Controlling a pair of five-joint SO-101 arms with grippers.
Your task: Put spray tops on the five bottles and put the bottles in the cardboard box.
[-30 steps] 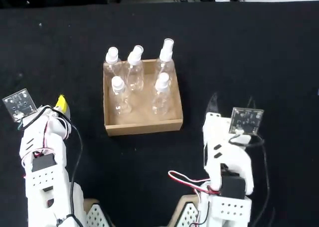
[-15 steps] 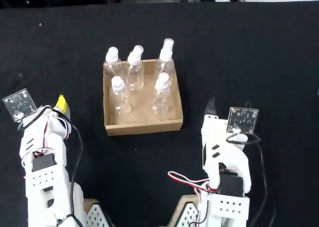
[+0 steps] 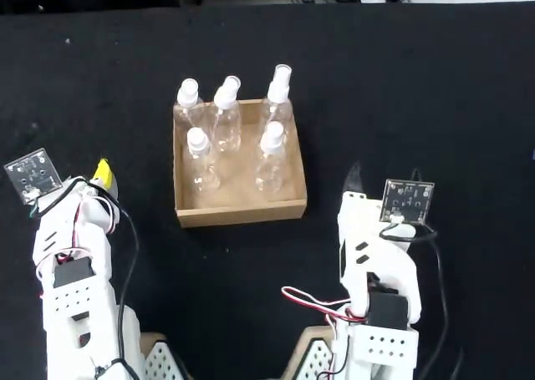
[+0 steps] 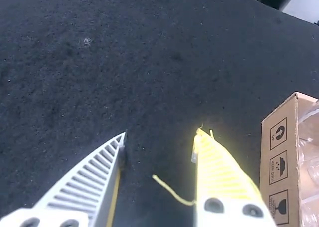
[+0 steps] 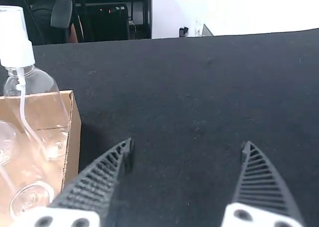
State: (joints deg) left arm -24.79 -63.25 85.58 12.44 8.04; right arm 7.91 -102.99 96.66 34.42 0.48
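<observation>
Bottles [image 3: 201,159], five in all, stand upright in the cardboard box [image 3: 242,211] on the black table [image 3: 435,79], spray tops [image 3: 188,90] pointing up; one rear top seems tilted. Left of the box, the left gripper [image 4: 161,134] gapes empty. On the right, the right gripper [image 5: 188,143], wide open and empty, is holding still.

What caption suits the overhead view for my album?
Five spray-topped bottles stand in the cardboard box; left gripper and right gripper open, empty.
</observation>
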